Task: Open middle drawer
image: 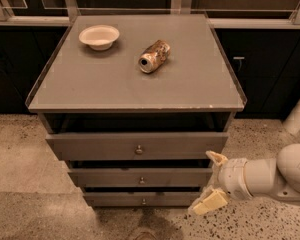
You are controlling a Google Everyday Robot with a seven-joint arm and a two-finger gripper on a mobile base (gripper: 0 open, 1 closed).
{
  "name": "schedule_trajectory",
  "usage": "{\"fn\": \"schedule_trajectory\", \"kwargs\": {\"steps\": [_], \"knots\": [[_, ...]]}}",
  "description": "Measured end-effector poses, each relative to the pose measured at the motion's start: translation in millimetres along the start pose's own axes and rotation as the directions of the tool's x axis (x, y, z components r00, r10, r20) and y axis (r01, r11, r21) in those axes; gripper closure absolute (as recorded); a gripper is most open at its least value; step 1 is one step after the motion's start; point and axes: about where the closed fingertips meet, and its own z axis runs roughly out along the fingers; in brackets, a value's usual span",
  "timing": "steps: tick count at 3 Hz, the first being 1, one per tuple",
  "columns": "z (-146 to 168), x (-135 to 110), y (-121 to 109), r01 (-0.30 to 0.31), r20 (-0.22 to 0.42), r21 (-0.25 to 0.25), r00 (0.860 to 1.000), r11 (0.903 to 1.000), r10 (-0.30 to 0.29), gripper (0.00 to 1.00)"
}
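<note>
The grey cabinet (pixel 135 79) shows three flat grey drawer fronts. The middle drawer (pixel 105 177) is the second front, with a small round metal knob (pixel 141 180) at its centre. The top drawer (pixel 90 146) is above it and the lowest drawer (pixel 115 199) below. My gripper (pixel 210 180) is at the lower right, level with the middle drawer's right end, pointing left. It is open and empty; one finger (pixel 217 157) is up, the other finger (pixel 209 202) is down. It is well right of the knob.
A white bowl (pixel 99 36) and a can lying on its side (pixel 154 56) rest on the cabinet top. Dark cabinets line the back wall. A white pipe (pixel 299 113) stands at the right. The floor is speckled stone.
</note>
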Motion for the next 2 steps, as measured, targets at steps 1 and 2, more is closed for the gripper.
{"fn": "schedule_trajectory", "kwargs": {"steps": [1,2], "knots": [[2.9,2.1,0.8,-0.005,0.002,-0.007,1.000,1.0000,0.005,0.00],[3.7,16.2,3.7,-0.043,0.010,0.029,0.999,0.9986,0.043,0.00]]}}
